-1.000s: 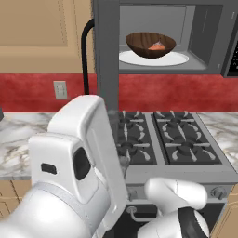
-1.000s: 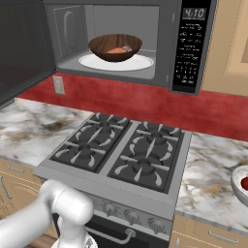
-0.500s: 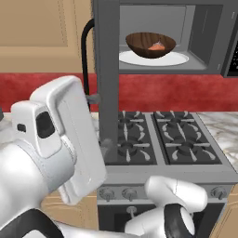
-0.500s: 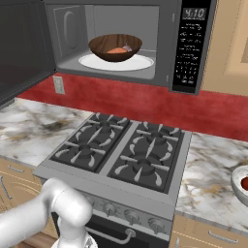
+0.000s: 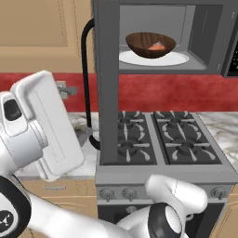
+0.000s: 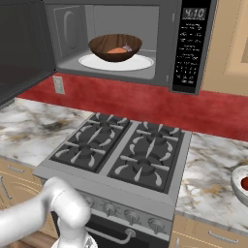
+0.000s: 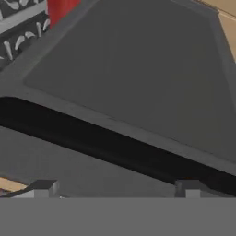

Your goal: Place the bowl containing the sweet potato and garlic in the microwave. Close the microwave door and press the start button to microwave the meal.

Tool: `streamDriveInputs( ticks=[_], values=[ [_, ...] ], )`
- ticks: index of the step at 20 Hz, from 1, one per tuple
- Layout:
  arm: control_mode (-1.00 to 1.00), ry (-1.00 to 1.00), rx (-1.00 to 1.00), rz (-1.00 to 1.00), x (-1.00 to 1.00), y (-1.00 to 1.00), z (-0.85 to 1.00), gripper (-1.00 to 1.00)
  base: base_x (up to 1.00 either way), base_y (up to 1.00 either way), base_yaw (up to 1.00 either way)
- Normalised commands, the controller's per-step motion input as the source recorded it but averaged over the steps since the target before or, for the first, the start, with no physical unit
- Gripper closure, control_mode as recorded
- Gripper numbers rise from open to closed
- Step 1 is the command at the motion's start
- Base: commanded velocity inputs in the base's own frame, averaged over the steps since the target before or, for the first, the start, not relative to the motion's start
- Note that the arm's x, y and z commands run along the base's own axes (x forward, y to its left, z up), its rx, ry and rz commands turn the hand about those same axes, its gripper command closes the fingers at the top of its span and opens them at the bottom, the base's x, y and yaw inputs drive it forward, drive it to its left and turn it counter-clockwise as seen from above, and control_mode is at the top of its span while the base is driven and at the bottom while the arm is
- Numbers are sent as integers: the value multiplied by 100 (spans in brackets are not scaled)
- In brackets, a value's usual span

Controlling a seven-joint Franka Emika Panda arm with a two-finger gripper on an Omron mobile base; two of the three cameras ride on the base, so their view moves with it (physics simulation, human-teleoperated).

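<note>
Pincer (image 7: 115, 188) shows as two small dark finger tips at the bottom of the hand view, set well apart with nothing between them, so it stands open. Right ahead of it, very close, is the microwave door (image 7: 138, 69), its broad dark grey panel with the darker window, and the long black bar handle (image 7: 115, 150) runs across just beyond the tips. In the left base view the door (image 5: 107, 83) hangs swung wide open, edge-on, with the curved handle (image 5: 86, 83) on its outer face.

Beyond the door lies the gas stove (image 6: 121, 150) with its black grates, set into the marbled worktop (image 6: 29, 128). Farther still and higher up is the microwave (image 6: 164, 48), its cavity exposed, keypad strip (image 6: 190, 53) on its right edge. Inside, the dark wooden bowl (image 6: 115, 47) rests on the white turntable (image 6: 140, 63), with the orange sweet potato (image 6: 116, 50) and a pale garlic bulb (image 6: 127, 48) in it. At the far right worktop edge sits a smaller pale bowl (image 6: 240, 181) with something red inside.
</note>
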Motion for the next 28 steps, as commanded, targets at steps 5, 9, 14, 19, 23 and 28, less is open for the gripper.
streamDriveInputs(
  ticks=[5, 9, 14, 19, 23, 28],
  values=[
    [-100, -1, -4, -22, 37, 4, -14, -100, 0, 0, 0],
    [-100, -2, 0, -29, 51, -4, -11, -100, 0, 0, 0],
    [-100, 0, 0, -14, 58, -4, 0, -100, 0, 0, 0],
    [-100, -2, 1, -7, 42, -51, 0, -100, 0, 0, 0],
    [-100, -6, 9, -10, 6, -99, 0, -100, 0, 0, 0],
    [-100, -8, 16, -9, 0, -100, 1, -100, 0, 0, 0]
  ],
)
